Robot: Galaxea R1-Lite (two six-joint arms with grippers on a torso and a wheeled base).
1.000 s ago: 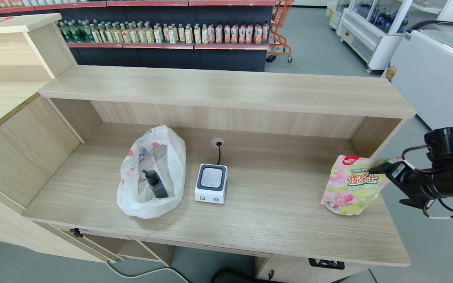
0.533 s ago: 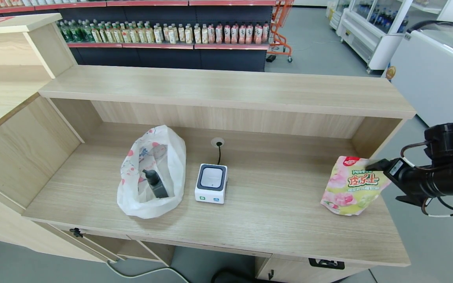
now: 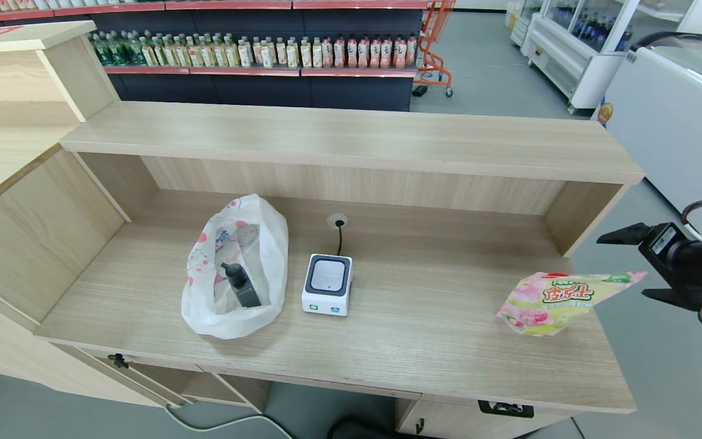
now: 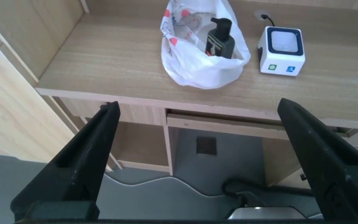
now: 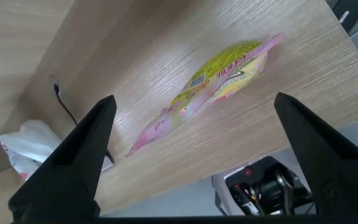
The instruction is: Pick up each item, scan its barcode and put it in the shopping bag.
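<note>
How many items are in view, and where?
2. A bottle stands in the bag; a pouch is at the counter's right end. The bag may hide more.

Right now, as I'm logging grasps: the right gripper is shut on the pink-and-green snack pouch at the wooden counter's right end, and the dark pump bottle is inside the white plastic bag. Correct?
Not quite: the right gripper is open and apart from the pink-and-green snack pouch, as the head view shows. The rest stands.
</note>
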